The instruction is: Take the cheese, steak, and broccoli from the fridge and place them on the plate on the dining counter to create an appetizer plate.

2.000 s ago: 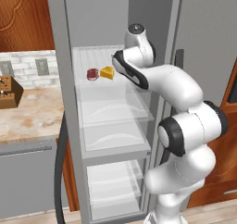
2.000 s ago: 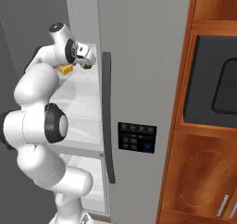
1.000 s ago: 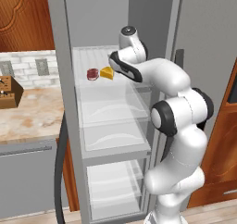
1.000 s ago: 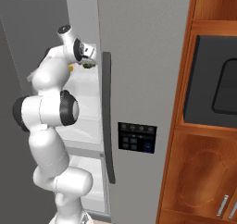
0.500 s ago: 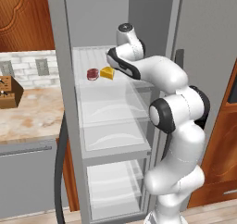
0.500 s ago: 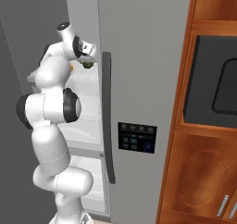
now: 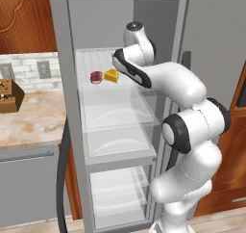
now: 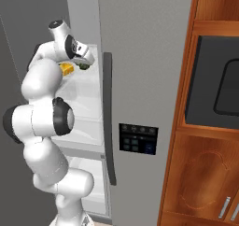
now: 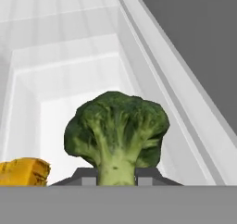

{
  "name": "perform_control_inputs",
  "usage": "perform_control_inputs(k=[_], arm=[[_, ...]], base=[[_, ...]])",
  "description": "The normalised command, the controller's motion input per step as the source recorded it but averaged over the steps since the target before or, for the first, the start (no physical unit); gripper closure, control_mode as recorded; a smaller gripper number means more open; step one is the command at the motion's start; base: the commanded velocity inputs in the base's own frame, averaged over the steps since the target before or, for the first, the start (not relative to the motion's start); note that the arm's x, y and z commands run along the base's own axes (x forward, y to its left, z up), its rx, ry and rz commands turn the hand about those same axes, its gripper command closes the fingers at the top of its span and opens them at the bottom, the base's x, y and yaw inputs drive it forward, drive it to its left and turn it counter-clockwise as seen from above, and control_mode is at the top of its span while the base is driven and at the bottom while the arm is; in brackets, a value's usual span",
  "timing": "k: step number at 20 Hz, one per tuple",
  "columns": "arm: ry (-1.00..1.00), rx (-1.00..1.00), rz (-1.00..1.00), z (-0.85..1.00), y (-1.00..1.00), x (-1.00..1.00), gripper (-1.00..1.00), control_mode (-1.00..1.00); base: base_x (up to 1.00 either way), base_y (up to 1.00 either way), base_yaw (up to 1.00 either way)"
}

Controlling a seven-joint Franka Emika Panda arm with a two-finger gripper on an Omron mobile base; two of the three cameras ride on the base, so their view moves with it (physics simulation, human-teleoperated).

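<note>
My arm reaches into the open fridge (image 7: 72,131) at the top shelf level. Left to right on that shelf in the left base view: the steak (image 7: 96,77), lying flat, then the cheese (image 7: 112,75) just beside it, its thin end toward the steak; my wrist covers whatever lies further right. In the right base view the cheese (image 8: 68,69) shows past my forearm, and a small dark green patch of the broccoli (image 8: 84,66) sits just under my hand; the steak is hidden there by my arm. Hand view, left to right: a corner of the cheese (image 9: 24,171), cut off by the left edge, then the broccoli (image 9: 116,130) filling the centre. Its long axis runs stalk to crown, the pale stalk pointing down toward my jaws (image 9: 116,176) and the bumpy crown away from them, toward the back wall of the fridge. My jaws are closed on the stalk; only the tops of the two fingers (image 9: 85,176) are visible, one either side, touching it. Stalk base hidden.
</note>
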Motion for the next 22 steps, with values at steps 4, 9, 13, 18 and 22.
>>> perform_control_inputs(k=[4, 9, 13, 18, 22], arm=[[-0.15, 0.05, 0.00, 0.06, -0.02, -1.00, 1.00, -1.00], [-0.08, 0.07, 0.00, 0.08, -0.01, -1.00, 1.00, -1.00], [0.02, 0.09, 0.00, 0.27, -0.08, -1.00, 1.00, -1.00], [0.06, 0.03, 0.00, 0.03, -0.22, -1.00, 1.00, -1.00], [0.13, 0.00, 0.00, -0.13, -0.26, -0.88, 1.00, -1.00]], base=[[0.00, 0.00, 0.00], [0.00, 0.00, 0.00], [0.00, 0.00, 0.00], [0.00, 0.00, 0.00], [0.00, 0.00, 0.00]])
